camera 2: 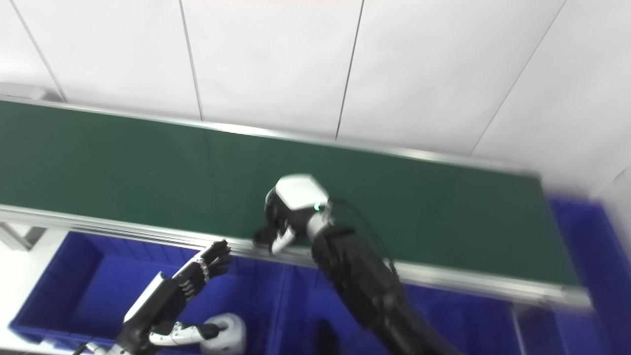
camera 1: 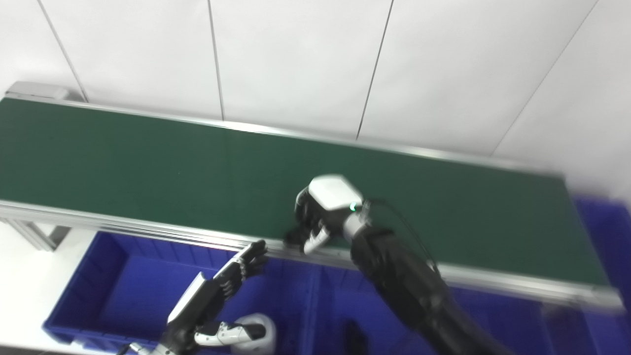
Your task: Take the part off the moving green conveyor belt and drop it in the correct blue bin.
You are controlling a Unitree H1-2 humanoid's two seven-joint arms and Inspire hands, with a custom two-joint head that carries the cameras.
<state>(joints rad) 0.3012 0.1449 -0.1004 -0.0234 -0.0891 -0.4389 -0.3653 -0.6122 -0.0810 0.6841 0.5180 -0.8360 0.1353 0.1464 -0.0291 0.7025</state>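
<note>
Left eye view
Belt: the long dark green matte conveyor belt (camera 1: 148,162) runs from 9 o'clock to 4 o'clock between brushed aluminium rails.
My right hand: my right hand (camera 1: 315,217) is curled downward over the belt's near rail, at the middle of the frame; I cannot tell for sure whether its black fingers (camera 1: 301,231) hold the part.
Part: no part lies loose on the belt; I cannot tell where it is.
My left hand: my left hand (camera 1: 236,273) hangs at 7 o'clock over the blue bin, fingers spread, holding nothing.

Right eye view
Bins: the glossy blue moulded plastic bin (camera 2: 64,276) sits below the belt at 7 o'clock; a second blue bin (camera 2: 468,320) is at 5 o'clock.
White object: a rounded white piece (camera 2: 224,333) shows at 6 o'clock; I cannot tell what it is.
Handling: judging by its size, the part is light, stiff and small, likely smooth, so it could slip. Pinch it across its body, fingers against thumb.
</note>
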